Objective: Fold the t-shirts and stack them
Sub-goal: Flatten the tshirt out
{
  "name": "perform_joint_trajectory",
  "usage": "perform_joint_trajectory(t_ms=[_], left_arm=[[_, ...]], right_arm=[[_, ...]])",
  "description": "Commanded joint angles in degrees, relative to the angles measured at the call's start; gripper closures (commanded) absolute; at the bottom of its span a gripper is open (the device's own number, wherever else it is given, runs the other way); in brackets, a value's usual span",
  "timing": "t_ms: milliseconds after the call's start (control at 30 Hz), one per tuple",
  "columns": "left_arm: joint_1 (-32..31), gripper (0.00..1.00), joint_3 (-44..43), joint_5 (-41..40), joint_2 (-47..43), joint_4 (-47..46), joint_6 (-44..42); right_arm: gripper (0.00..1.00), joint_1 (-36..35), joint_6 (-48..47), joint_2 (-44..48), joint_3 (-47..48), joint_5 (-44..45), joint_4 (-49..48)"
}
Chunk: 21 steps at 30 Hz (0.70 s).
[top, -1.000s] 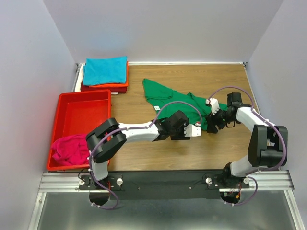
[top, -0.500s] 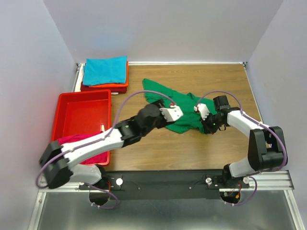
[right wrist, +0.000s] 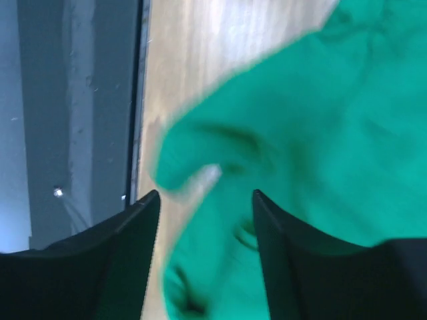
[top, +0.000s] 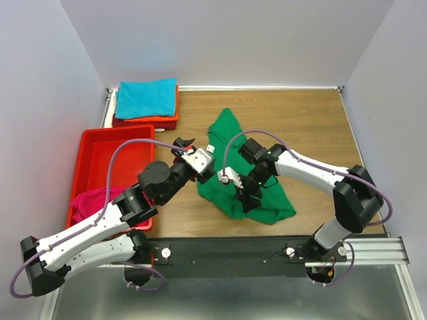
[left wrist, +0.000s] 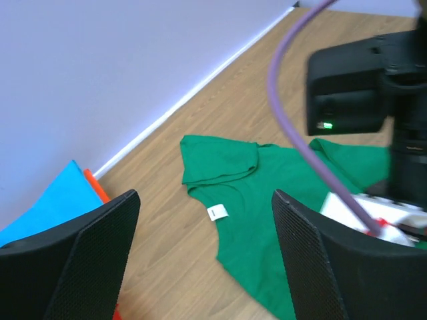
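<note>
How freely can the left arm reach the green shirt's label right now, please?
Probably yes: the open left end effector points straight at the label, which lies exposed on the green shirt, with nothing between them.

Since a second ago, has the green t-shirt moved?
Yes. The green t-shirt has swung toward the table's near edge: its cloth now reaches level with the red tray's near end, not its middle.
</note>
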State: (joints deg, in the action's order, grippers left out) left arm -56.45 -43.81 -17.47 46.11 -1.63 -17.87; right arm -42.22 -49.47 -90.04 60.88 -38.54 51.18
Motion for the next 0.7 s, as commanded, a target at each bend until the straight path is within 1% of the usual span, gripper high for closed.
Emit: perform_joint_trajectory(t_ms=[0,33,100,133,167,233,267,333,367,433,500,533,567,633,667], left_arm=[[0.3,0.08,2.6,6.1,-2.1,-0.6,2.2],[0.4,0.08,3.2,8.7,-2.2,0.0,1.9],[0.4,0.08,4.1,12.4,-2.6,0.3,0.6],[0.4,0.08,5.0,16.2,-2.7,0.1,0.1],[0.4,0.09,5.6,19.1,-2.8,-0.1,-1.1],[0.3,0.1,6.7,24.0,-2.5,-1.4,-2.4],[0.4,0.11,7.6,28.6,-2.2,-1.9,-2.8],[0.2,0.13,8.1,32.7,-0.6,-3.5,-3.1],[-0.2,0.14,8.3,35.7,0.3,-3.8,-3.1],[-1.3,0.15,8.1,36.6,3.3,-3.9,-2.4],[-4.6,0.15,7.1,35.0,6.9,-3.9,-0.9],[-6.6,0.15,6.8,33.6,8.1,-4.0,-0.2],[-9.6,0.15,6.2,30.1,11.1,-4.0,0.6],[-12.6,0.14,5.0,25.4,14.4,-3.6,3.4],[-14.5,0.14,4.4,24.5,17.7,-3.1,4.2]], right_arm=[[0.34,0.7,0.2,-0.2,4.0,-1.7,4.9],[0.34,2.8,0.9,3.0,2.8,-1.2,4.9],[0.33,5.6,1.5,6.6,0.9,0.0,5.3],[0.33,7.9,1.7,10.6,-1.9,3.6,5.3],[0.33,8.8,1.9,12.4,-3.8,6.1,5.3],[0.33,9.8,3.8,15.6,-7.1,11.3,4.8],[0.33,10.0,4.8,17.8,-10.2,14.7,4.6],[0.35,10.0,7.3,19.2,-12.7,15.8,3.0],[0.35,10.0,7.7,19.9,-14.5,17.7,2.3],[0.34,10.0,8.7,20.3,-15.4,19.3,0.0],[0.34,9.9,9.3,18.2,-15.6,20.0,-1.7],[0.34,9.9,9.7,17.3,-15.4,20.4,-2.5],[0.34,9.8,9.9,16.4,-15.3,21.4,-3.3],[0.34,9.2,10.5,14.2,-15.2,22.3,-5.7],[0.34,9.1,10.7,13.6,-15.3,22.5,-7.1]])
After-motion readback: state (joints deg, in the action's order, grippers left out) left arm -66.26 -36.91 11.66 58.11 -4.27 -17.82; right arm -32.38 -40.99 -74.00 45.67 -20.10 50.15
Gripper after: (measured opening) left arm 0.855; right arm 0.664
